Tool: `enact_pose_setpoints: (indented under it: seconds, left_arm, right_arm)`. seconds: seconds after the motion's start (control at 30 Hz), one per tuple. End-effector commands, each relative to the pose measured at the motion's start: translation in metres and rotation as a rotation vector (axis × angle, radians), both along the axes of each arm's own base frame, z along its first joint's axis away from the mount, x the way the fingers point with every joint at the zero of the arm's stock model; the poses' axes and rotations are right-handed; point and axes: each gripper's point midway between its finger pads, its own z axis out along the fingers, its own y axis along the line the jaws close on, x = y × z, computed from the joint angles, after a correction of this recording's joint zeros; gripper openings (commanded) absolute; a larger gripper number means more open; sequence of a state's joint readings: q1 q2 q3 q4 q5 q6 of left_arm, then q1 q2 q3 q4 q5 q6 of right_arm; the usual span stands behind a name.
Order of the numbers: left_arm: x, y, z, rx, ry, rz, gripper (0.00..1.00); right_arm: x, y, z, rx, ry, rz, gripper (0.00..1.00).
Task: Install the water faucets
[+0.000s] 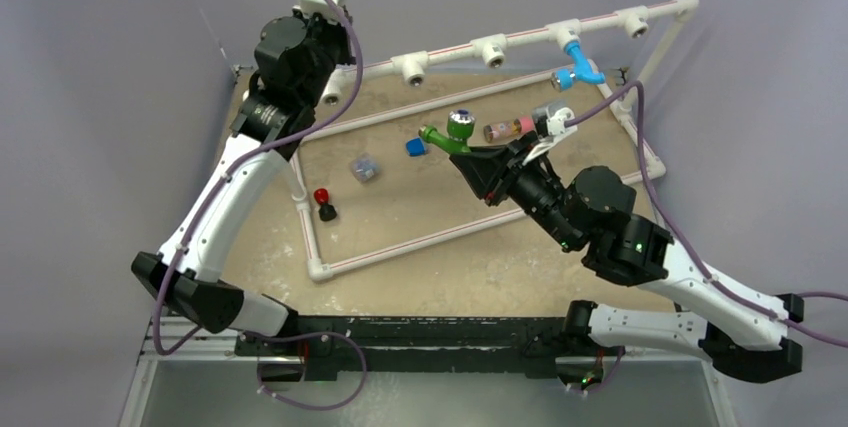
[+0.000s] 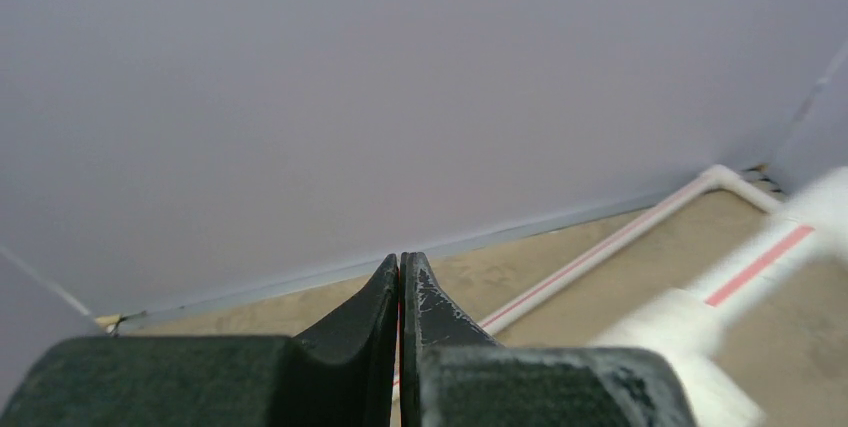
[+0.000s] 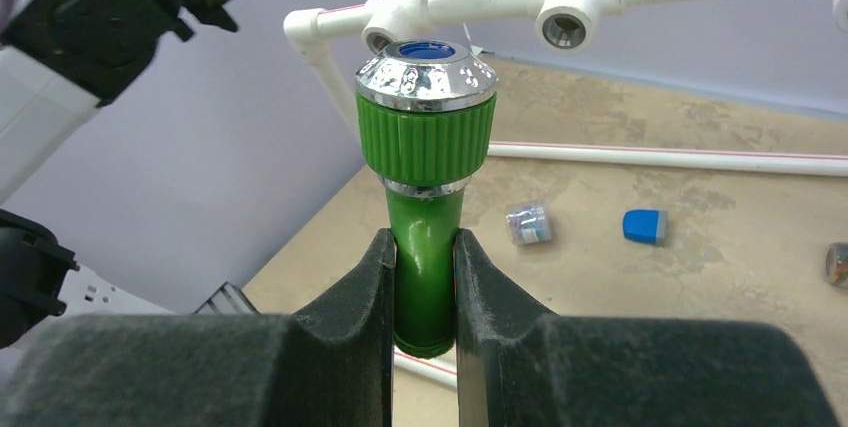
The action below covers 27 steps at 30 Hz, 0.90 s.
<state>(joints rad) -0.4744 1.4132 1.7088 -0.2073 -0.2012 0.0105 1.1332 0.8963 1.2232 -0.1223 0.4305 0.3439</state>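
From above, the light blue faucet (image 1: 582, 62) is already seated in a T-fitting (image 1: 566, 33) on the far rail, while the green faucet (image 1: 446, 135) sits over mid-counter (image 1: 420, 237), gripped by the right pincer (image 1: 468, 150): one in, one to go. Left wrist: the left pincer (image 2: 400, 282) is pressed tight together on nothing, up by the far-left corner. Right wrist: the jaws clamp the green stem, its long axis running straight out from the pincer, chrome-capped knob aimed upward.

Black-white arms (image 1: 235, 202), apparently purple cables (image 1: 356, 57)
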Motion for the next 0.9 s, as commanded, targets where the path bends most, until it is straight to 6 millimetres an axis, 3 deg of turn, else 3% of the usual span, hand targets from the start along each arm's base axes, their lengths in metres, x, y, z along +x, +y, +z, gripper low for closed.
enact_pose_setpoints:
  seconds: [0.0, 0.17, 0.43, 0.87]
  left_arm:
    - [0.034, 0.046, 0.001, 0.01, -0.077, 0.176, 0.0]
    - [0.052, 0.073, -0.014, 0.058, -0.106, 0.295, 0.0]
    - [0.065, 0.102, -0.062, 0.077, -0.009, 0.367, 0.0]
    - [0.057, 0.102, -0.151, 0.046, 0.249, 0.366, 0.0]
  right_arm:
    - [0.009, -0.002, 0.024, 0.069, -0.086, -0.05, 0.0]
    - [0.015, 0.005, 0.017, 0.048, -0.099, -0.061, 0.0]
    - [0.031, 0.006, 0.004, 0.014, -0.125, -0.148, 0.0]
    - [0.059, -0.006, -0.004, -0.052, -0.325, -0.341, 0.0]
